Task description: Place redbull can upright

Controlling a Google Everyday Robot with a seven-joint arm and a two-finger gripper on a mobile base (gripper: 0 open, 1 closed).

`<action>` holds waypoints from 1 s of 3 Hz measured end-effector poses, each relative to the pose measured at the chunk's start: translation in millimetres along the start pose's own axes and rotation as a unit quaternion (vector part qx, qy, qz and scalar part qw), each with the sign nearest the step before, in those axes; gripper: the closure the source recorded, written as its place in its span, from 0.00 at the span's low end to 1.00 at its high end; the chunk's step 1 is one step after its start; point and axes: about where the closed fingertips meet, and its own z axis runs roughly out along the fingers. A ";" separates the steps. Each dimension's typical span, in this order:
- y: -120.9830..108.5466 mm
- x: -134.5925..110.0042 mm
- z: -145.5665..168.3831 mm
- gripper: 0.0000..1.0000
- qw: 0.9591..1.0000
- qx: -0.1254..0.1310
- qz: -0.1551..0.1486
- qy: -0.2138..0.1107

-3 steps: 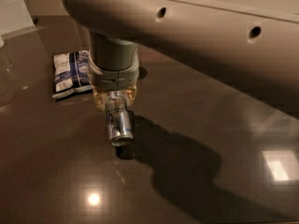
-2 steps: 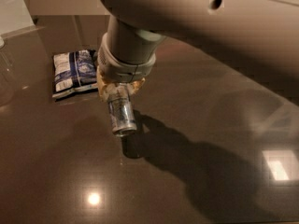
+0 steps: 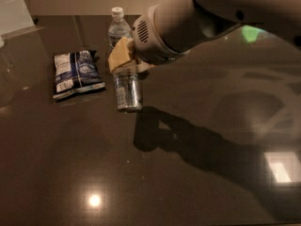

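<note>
across the whole view lies the dark glossy surface [image 3: 197, 187], with a spot of lamp glare on it well below the redbull can [image 3: 128, 92]. and look at that arm [image 3: 188, 13], big and beige, reaching in from the upper right of the can, its shadow falling on the surface just right of the can. next down in size, the blue-and-white snack bag [image 3: 75, 74] lies flat to the left of the can, near it but apart. the clear water bottle [image 3: 118, 29], white cap on, stands right behind the can, its lower part hidden. the can itself is tilted, base held up above the surface. smallest of all, the pincer [image 3: 124, 60]: closed narrow on the can's top, one tan finger [image 3: 118, 55] showing at the can's left.
</note>
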 end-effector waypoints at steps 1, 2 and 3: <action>-7.6 -9.8 -15.1 1.00 0.997 -0.062 0.009 -0.048; -8.0 -13.2 -29.0 1.00 0.988 -0.127 -0.001 -0.091; -16.6 -10.9 -38.1 1.00 0.979 -0.152 -0.050 -0.130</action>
